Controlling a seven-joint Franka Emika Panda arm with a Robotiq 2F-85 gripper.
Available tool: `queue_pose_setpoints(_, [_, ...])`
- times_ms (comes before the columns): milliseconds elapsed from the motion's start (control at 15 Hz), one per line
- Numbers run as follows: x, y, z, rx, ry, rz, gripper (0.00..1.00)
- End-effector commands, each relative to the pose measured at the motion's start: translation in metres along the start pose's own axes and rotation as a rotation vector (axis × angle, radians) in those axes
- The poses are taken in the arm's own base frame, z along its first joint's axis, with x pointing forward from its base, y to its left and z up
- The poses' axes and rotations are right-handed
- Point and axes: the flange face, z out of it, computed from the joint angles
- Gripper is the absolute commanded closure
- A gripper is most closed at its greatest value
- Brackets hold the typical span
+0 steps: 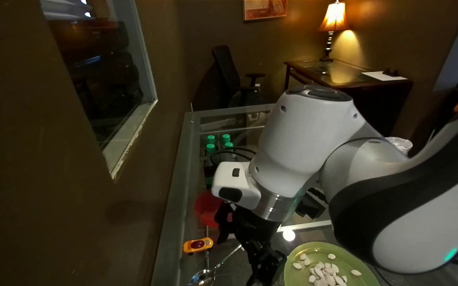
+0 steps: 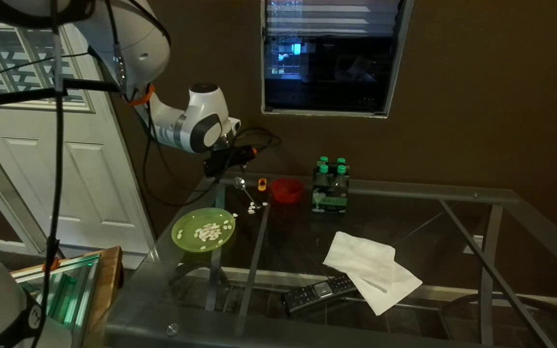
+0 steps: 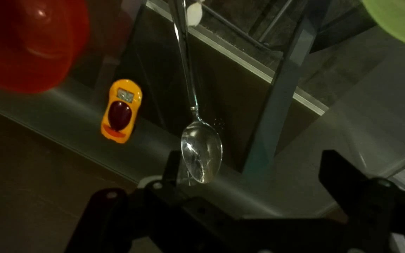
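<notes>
A polished silver metal spoon point(image 3: 192, 96) lies flat on the see-through glass surface point(image 2: 298, 251), which is edged with a broad grey frame. Its long, slender handle narrows toward a neck marked by a small collar, then opens into a smooth oval bowl with a rounded tip. The metal is mirror-like: bright streaks run along the handle, and the oval end gathers dark reflections broken by pale glints inside a thin, shining rim. The black two-fingered hand point(image 3: 253, 165) is spread wide, its fingers well apart, and in the wrist view the spoon's rounded tip shows in the gap, close to one finger; whether they touch cannot be told. Just beside the handle, near the top edge of that view, is a flat white oval piece point(image 3: 194, 14). Near the spoon sits a yellow-orange toy car point(image 3: 121, 110) with a dark red, domed centre, and beside the car stands a glossy red round bowl point(image 3: 30, 45). On the spoon's opposite side, a round pale green plate point(image 1: 350, 258) carries small white oval pieces point(image 1: 329, 279), mostly heaped together.
</notes>
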Motion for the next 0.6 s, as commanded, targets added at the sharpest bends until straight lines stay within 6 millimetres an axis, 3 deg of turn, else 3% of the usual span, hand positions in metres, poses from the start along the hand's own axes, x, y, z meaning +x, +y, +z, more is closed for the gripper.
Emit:
queue_pose_setpoints(0, [0.001,0.003,0.005,0.012,0.015,-0.028,0.0])
queue_pose_setpoints(533, [-0.015,0.017,0.028,0.066,0.064,-0.104,0.0])
